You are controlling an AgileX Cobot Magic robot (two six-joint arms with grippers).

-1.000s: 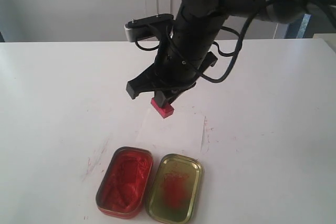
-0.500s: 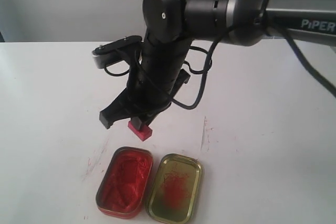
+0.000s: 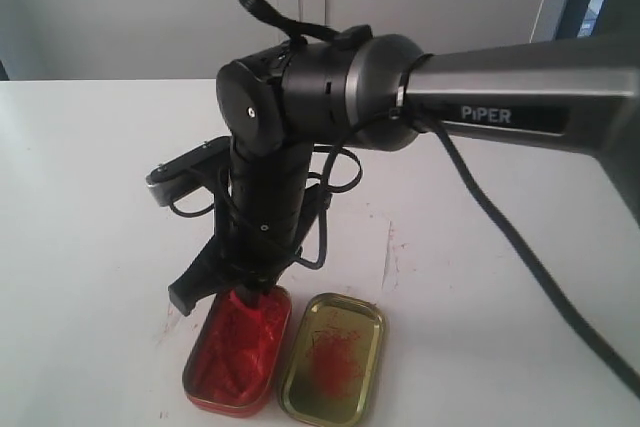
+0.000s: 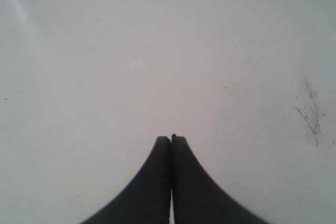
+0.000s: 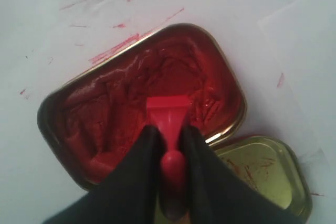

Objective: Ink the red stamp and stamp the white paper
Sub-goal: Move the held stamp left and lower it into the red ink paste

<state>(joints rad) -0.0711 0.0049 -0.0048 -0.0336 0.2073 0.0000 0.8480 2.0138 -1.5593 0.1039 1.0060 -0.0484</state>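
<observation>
The right pincer (image 5: 169, 132) is clamping the small red plastic stamp (image 5: 168, 109), base down inside the rectangular red-ink tin (image 5: 100, 119); the left pincer (image 4: 171, 139) is hanging with fingers together.

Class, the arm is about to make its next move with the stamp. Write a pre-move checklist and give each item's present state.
1. The red stamp is clamped in the right claw: ok.
2. The stamp's base is inside the rim of the ink tin: ok.
3. The base's face is coated with ink: cannot tell, it faces away.
4. The white paper lies on the table near the tin: ok.
5. The left claw is shut, with only bare table in its view: ok.
</observation>
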